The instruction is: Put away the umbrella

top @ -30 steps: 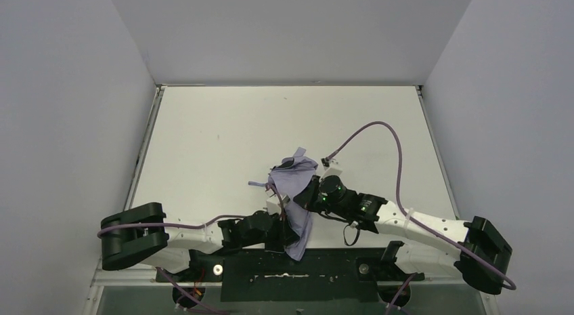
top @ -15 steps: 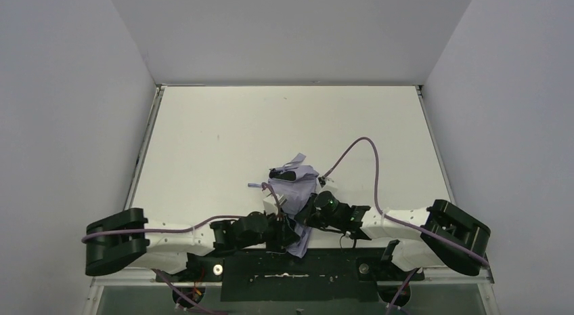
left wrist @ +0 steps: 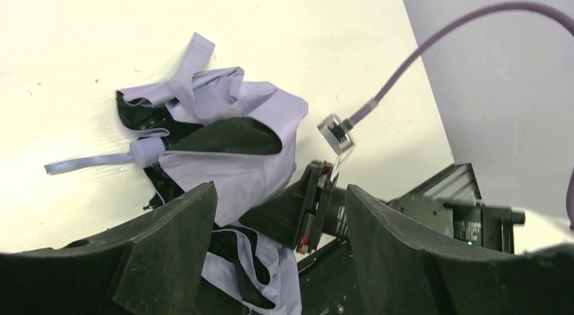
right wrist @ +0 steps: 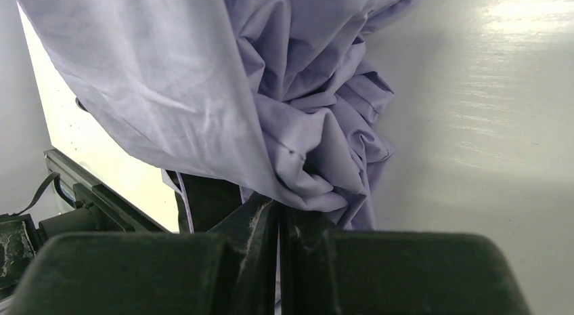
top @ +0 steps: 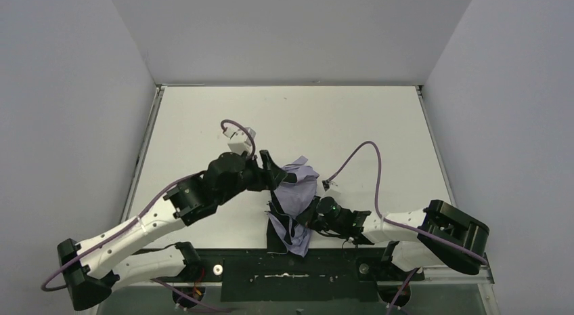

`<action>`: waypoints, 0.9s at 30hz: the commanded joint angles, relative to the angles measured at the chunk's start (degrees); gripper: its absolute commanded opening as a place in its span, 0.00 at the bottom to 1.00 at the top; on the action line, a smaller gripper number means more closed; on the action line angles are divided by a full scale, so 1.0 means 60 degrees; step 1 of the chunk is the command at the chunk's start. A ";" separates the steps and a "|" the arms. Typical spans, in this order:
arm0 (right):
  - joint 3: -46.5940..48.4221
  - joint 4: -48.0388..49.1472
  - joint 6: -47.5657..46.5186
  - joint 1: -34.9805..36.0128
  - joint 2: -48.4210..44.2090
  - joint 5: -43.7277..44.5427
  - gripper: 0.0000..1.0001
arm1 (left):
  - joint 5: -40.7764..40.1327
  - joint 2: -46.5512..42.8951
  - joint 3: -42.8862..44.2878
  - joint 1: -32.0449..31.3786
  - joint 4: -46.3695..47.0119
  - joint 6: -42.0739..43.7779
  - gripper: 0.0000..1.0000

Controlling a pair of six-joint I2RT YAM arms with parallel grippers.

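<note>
The umbrella lies in a crumpled heap on the near middle of the white surface, between the two arms, its lower folds reaching toward the black mounting rail at the near edge. Its canopy is collapsed but far from tidy: pale lavender fabric is bunched in loose folds, with patches of its black underside showing through the gaps. In the left wrist view the small handle and its wrist loop stick out sideways on the bare surface. The left hand is at the heap's far-left side, its jaws spread wide with nothing between them and the fabric just beyond its fingertips. The right hand is low at the near-right side with its jaws pressed together. Folds of cloth gather right at its tips, so it appears to be pinching a fold (the contact itself is hidden behind the fingers). I judge the task to be partway along at best. The canopy is down, but the fabric has not been smoothed, wrapped round the shaft or fastened. No sleeve or storage place is visible, so gathering and stowing are left.
</note>
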 commanded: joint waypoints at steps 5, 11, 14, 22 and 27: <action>-0.0404 -0.1337 -0.0282 0.0030 0.0177 0.0805 0.00 | 0.0633 0.2608 0.2465 0.0590 -0.1412 0.0047 0.68; -0.0433 -0.1470 -0.0289 0.0028 0.0012 0.0858 0.00 | 0.1424 0.3532 0.2559 0.0606 -0.0442 -0.0926 0.65; -0.0441 -0.1442 -0.0289 0.0027 0.0021 0.0849 0.00 | 0.1596 0.3747 0.2352 0.0644 0.0179 -0.1208 0.65; -0.0434 -0.1394 -0.0289 0.0037 0.0071 0.0796 0.00 | 0.2152 0.4501 0.2347 0.0768 0.1209 -0.1440 0.65; -0.0420 -0.1411 -0.0304 0.0030 0.0053 0.0785 0.00 | 0.2198 0.4668 0.2300 0.0813 0.1265 -0.1506 0.64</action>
